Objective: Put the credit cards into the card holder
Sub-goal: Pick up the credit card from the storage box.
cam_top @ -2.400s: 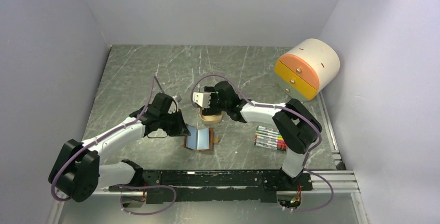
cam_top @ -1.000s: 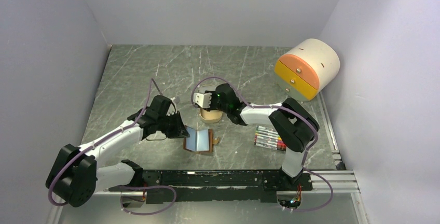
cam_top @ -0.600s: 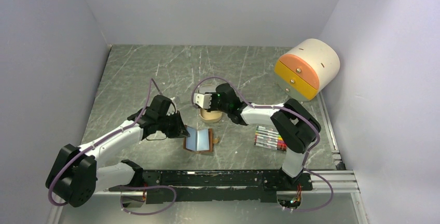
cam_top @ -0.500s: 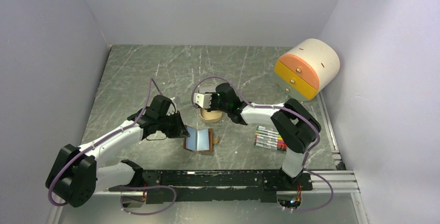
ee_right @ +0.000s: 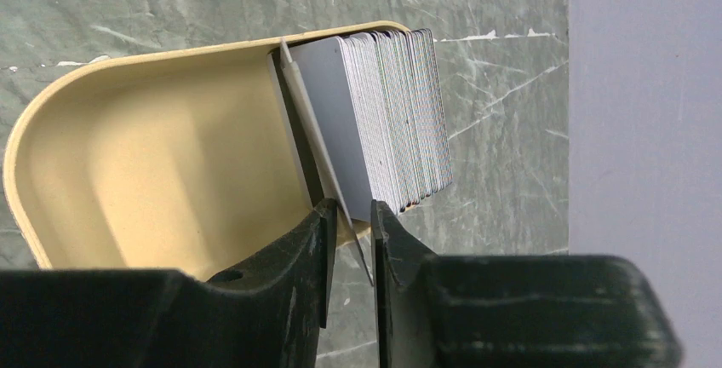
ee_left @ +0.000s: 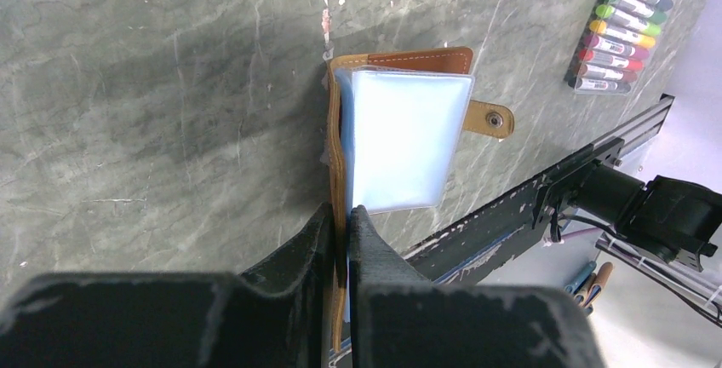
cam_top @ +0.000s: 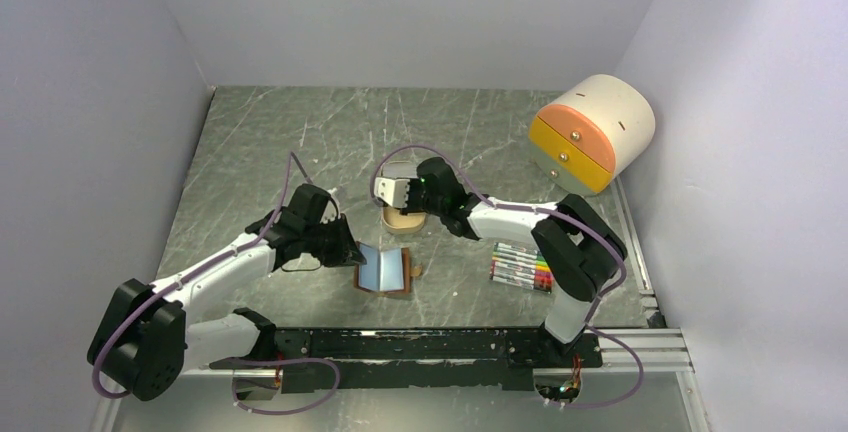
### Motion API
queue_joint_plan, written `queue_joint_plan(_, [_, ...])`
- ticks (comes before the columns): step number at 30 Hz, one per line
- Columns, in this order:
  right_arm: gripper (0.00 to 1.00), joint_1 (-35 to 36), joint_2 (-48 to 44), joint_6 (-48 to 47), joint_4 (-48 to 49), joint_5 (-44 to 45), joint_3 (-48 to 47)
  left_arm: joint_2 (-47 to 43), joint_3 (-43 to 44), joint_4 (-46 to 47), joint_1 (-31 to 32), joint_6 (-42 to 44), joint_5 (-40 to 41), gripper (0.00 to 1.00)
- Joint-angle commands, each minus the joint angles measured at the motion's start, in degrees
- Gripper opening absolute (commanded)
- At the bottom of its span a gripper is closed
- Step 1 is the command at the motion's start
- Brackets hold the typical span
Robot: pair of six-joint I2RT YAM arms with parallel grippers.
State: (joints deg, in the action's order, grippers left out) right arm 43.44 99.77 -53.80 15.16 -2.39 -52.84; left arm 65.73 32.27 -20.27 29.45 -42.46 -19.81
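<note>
The credit cards (ee_right: 396, 117) stand on edge as a tight pack in the far end of a beige tray (ee_right: 128, 155), which sits near the middle of the top view. The right gripper (ee_right: 351, 215) is still part open around the lower edge of a separated card (ee_right: 317, 146), which leans away from the pack at a slant. These cards look light, thin and stiff, with smooth faces that probably slip easily. A pinch across the two flat faces close to an edge seems the soundest hold, though the card may pivot between the pads if it catches on anything. Below and left of the tray in the top view lies the card holder (cam_top: 383, 270), open on the table (cam_top: 260, 142). The left gripper (ee_left: 340, 215) is clamped tight on its brown leather edge at the bottom centre of the left wrist view. A light blue face shows inside, card or sleeve I cannot tell, and the snap tab (ee_left: 489, 119) pokes out to the right. The leather looks soft and floppy, so it likely needs that pinch to stay put while a card slides into a slot. The pens (cam_top: 520, 267) lie well apart to the right.
</note>
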Motion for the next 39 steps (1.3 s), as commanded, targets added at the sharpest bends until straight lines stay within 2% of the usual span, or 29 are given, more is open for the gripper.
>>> queue_joint_plan(1, [0.26, -0.3, -0.6, -0.3, -0.3, -0.4, -1.5, -1.2, -0.5, 2.4, -0.2, -0.6, -2.1, 0.09])
queue_joint_plan(6, [0.17, -0.8, 1.1, -0.6, -1.2, -1.5, -3.1, -1.6, -0.4, 1.8, -0.2, -0.5, -1.8, 0.09])
queue_joint_plan(10, [0.16, -1.6, 1.6, 0.7, -0.5, -2.7, -3.7, -1.9, -0.7, 1.8, -0.2, -0.7, -1.8, 0.09])
queue_joint_plan(16, [0.0, -2.1, 0.5, 1.6, -3.6, -4.6, -5.9, -1.5, -0.8, 2.0, -0.3, -0.6, -1.3, 0.09])
queue_joint_plan(21, [0.0, -2.5, -3.5, 9.1, -8.5, -7.0, -7.3, -1.1, -0.7, 2.7, -0.2, -1.0, -0.5, 0.09])
queue_joint_plan(25, [0.0, -2.8, -5.8, 17.2, -13.2, -9.3, -9.2, -2.3, -1.1, 3.6, -0.2, -1.7, -0.4, 0.09])
queue_joint_plan(30, [0.0, -2.8, -10.7, 25.6, -12.8, -12.2, -7.7, -1.1, -0.7, 4.0, -0.2, -1.7, -0.5, 0.09])
queue_joint_plan(33, [0.0, -2.8, -14.0, 38.2, -13.2, -11.1, -8.1, -1.6, -1.1, 4.4, -0.2, -1.9, 0.8, 0.09])
queue_joint_plan(36, [0.0, -2.8, -15.9, 50.9, -16.8, -15.6, -8.0, -1.9, -2.5, 7.3, -0.2, -2.9, 0.9, 0.09])
queue_joint_plan(39, [0.0, -2.0, -21.0, 66.2, -8.3, -17.8, 0.3, -1.4, -3.9, 9.7, -0.2, -4.4, 1.1, 0.09])
